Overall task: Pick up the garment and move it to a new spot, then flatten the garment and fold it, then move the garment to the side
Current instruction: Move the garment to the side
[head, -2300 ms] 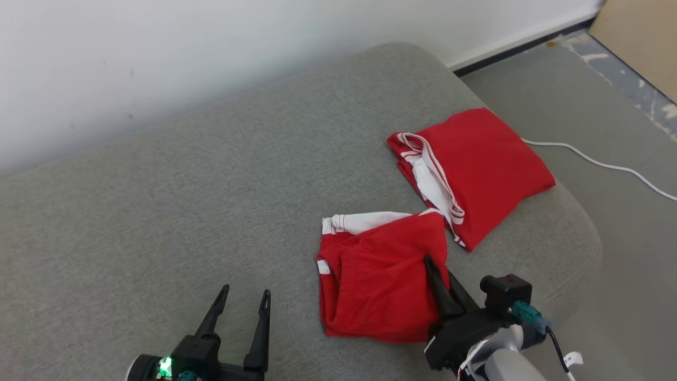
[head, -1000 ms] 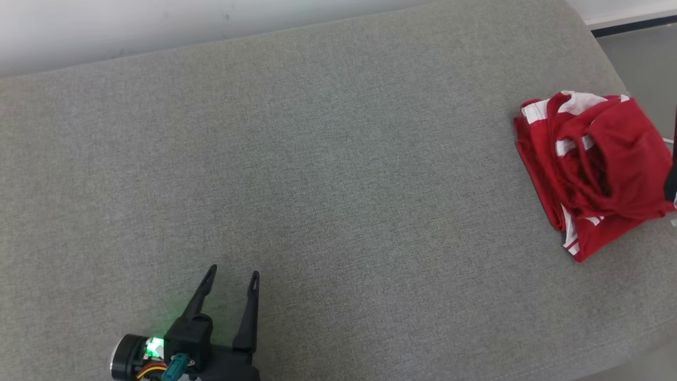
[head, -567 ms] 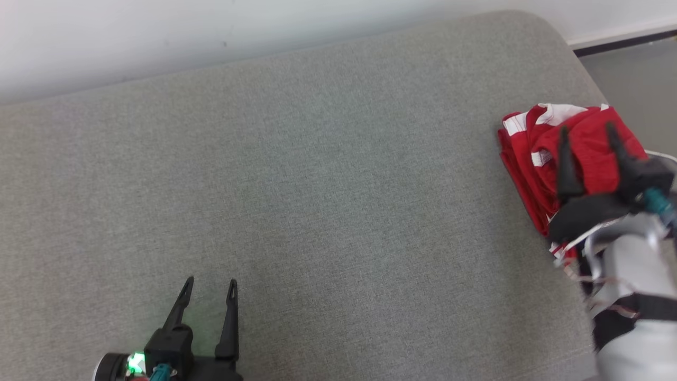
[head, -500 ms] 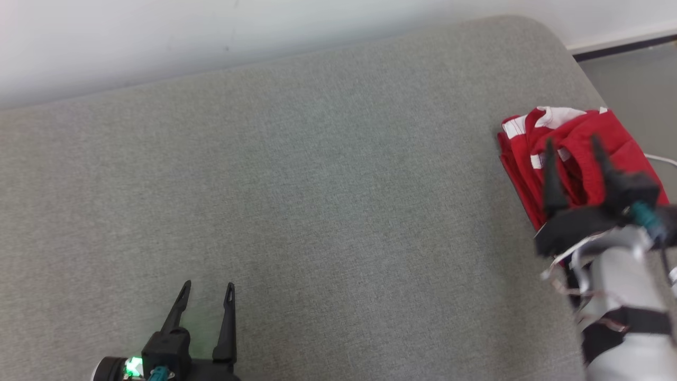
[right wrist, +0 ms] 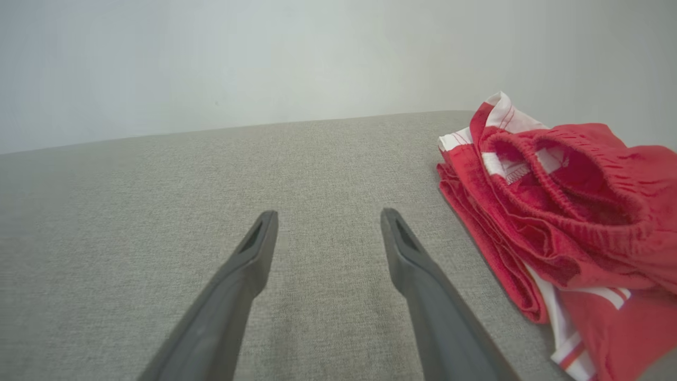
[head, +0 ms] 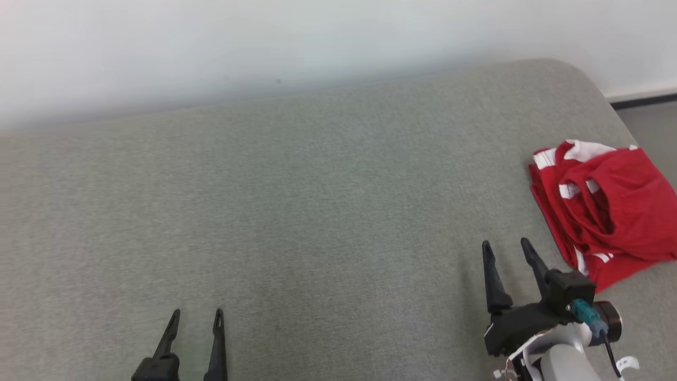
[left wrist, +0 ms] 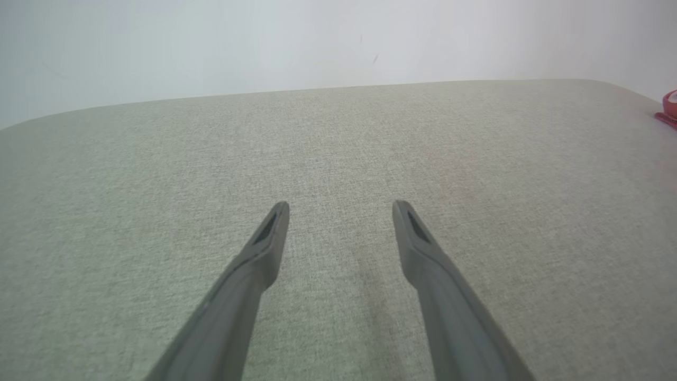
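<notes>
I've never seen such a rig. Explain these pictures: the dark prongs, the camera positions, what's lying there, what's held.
This is a two-armed robot. The wide picture is from its head, looking down at a grey cushioned surface. The dark prongs are its grippers: left gripper lower left, right gripper lower right. The other two pictures come from cameras on each wrist, looking along those fingers. Bunched red and white clothing lies at the surface's right end, apart from the right gripper. Both grippers are open and hold nothing.
</notes>
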Motion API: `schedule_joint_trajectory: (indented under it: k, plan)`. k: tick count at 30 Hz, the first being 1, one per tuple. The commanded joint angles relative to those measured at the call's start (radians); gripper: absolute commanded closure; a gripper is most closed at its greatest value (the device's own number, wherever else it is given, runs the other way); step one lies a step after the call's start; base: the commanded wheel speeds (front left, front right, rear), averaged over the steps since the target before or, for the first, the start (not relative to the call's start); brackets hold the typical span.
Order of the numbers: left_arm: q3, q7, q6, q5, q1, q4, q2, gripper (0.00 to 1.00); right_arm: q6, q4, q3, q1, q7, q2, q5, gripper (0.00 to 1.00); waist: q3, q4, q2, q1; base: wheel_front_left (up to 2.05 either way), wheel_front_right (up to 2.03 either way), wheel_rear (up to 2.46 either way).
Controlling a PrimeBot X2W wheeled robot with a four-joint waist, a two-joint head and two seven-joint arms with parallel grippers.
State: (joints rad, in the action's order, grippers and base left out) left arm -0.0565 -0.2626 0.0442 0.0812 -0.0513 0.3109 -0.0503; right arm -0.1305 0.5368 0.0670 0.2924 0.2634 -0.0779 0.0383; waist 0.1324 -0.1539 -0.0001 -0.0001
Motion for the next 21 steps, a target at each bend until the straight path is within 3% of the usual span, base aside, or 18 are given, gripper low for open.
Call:
schedule_joint_trajectory:
  k: [1, 21]
  plan:
    - [0.004, -0.003, -0.002, 0.005, 0.019, -0.001, 0.000, 0.00, 0.000, -0.012, -0.007, -0.020, 0.000, 0.007, 0.008, 0.00, -0.034, 0.036, 0.0001, 0.0001, 0.00, 0.00, 0.00]
    - [0.094, -0.003, -0.015, 0.028, 0.074, -0.020, 0.000, 0.00, 0.000, -0.121, -0.078, -0.122, 0.001, 0.028, 0.086, 0.00, -0.142, 0.117, 0.0001, 0.0001, 0.00, 0.00, 0.00]
